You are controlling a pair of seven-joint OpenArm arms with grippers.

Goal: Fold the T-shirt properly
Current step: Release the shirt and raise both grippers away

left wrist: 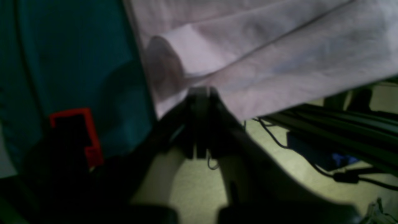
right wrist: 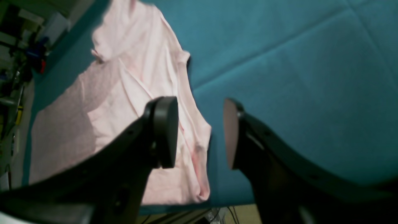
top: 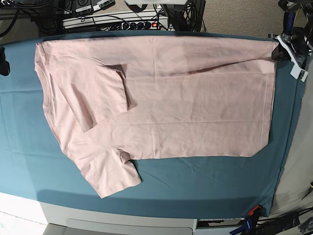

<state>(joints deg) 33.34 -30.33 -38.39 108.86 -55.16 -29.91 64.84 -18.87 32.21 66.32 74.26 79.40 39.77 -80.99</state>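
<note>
With the pale pink T-shirt (top: pixel 161 103) spread flat on the teal tabletop (top: pixel 205 181), the left pincer (left wrist: pixel 200 93) is pinched tight on its hem corner while the right pincer (right wrist: pixel 200 133) hangs half open, empty, beside a sleeve; the corner is best lifted gently so the cloth stays taut and the fold unwrinkled.

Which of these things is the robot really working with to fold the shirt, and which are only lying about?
In the job:
T-shirt
left gripper, shut on its edge
right gripper, open

Lying about:
teal table cloth
power strip
floor cables
</note>
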